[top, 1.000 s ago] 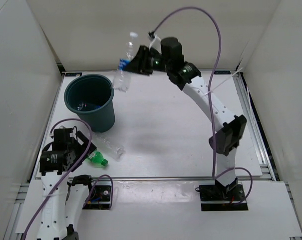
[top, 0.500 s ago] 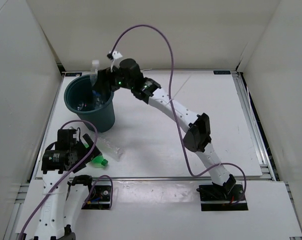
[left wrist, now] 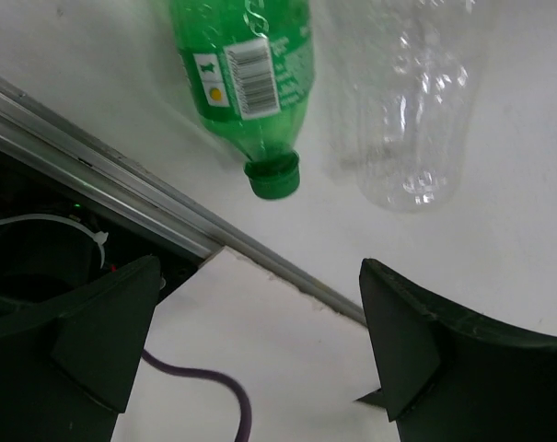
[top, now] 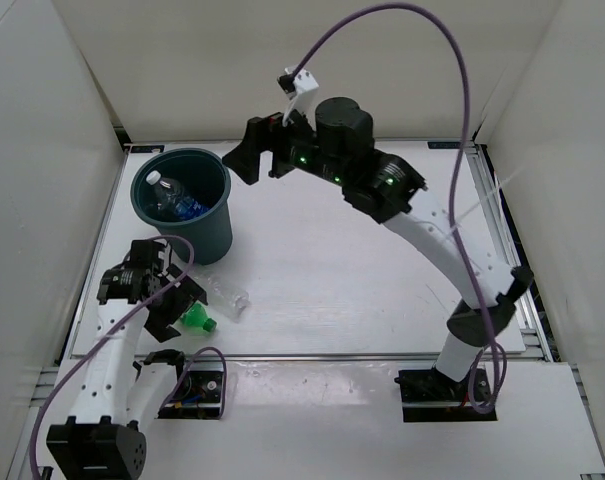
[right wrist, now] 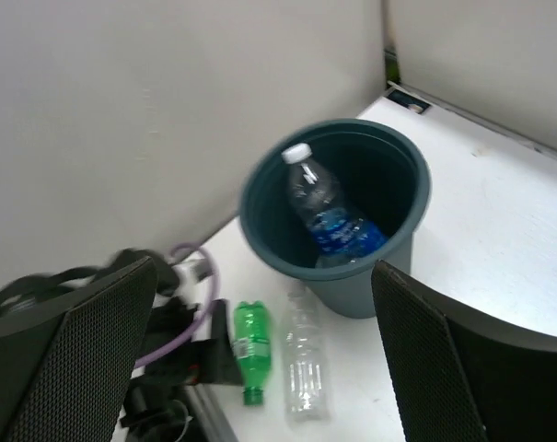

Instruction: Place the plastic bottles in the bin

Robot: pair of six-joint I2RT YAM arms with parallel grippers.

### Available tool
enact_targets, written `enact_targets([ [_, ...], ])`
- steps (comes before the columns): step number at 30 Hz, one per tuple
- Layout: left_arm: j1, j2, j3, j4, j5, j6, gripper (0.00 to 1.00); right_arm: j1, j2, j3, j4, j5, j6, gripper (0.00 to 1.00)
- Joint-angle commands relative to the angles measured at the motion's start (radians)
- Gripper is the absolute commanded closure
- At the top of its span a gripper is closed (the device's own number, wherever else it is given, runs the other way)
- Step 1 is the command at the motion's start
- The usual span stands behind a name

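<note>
At the table's near-left corner the left pincer (left wrist: pixel 260 304) hangs wide open, gripping nothing. Just beside it a green bottle (left wrist: pixel 246 64) and a clear bottle (left wrist: pixel 416 110) lie side by side. The bin (top: pixel 207 238) stands towards the far-left corner with a blue-labelled bottle (top: pixel 172 200) inside. To its right, raised, the right pincer (top: pixel 264 160) gapes wide — empty.

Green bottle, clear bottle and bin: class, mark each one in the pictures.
green bottle (left wrist: pixel 246 74), left wrist view, on its label.
clear bottle (left wrist: pixel 411 110), left wrist view, on its ribbed body.
bin (top: pixel 210 235), top external view, on its outer wall.
</note>
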Motion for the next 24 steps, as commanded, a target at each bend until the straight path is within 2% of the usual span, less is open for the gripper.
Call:
enact_targets([
  [1, -0.004, 0.035, -0.038, 0.041, -0.067, -0.138, 0.01, 0.024, -0.001, 0.000, -0.126, 0.008, -0.032, 0.00],
  [5, -0.004, 0.104, -0.085, 0.119, -0.088, -0.216, 0.01, 0.024, -0.056, -0.021, -0.190, -0.001, -0.042, 0.00],
  [10, -0.004, 0.198, -0.095, 0.173, -0.168, -0.244, 0.01, 0.024, -0.119, -0.090, -0.221, -0.025, -0.052, 0.00],
  [14, -0.004, 0.229, -0.122, 0.248, -0.178, -0.264, 0.02, 0.024, -0.119, -0.078, -0.269, -0.038, -0.052, 0.00],
  [16, -0.004, 0.243, -0.158, 0.268, -0.168, -0.285, 0.11, 0.024, -0.119, -0.058, -0.301, -0.052, -0.052, 0.00],
  [17, -0.004, 0.243, -0.167, 0.268, -0.153, -0.285, 0.22, 0.024, -0.119, -0.049, -0.312, -0.052, -0.061, 0.00],
  [22, -0.004, 0.154, -0.213, 0.236, -0.122, -0.305, 0.47, 0.002, -0.130, -0.081, -0.321, -0.052, -0.061, 0.00],
  [24, -0.004, 0.102, -0.213, 0.188, -0.110, -0.314, 0.48, -0.009, -0.130, -0.092, -0.321, -0.052, -0.052, 0.00],
])
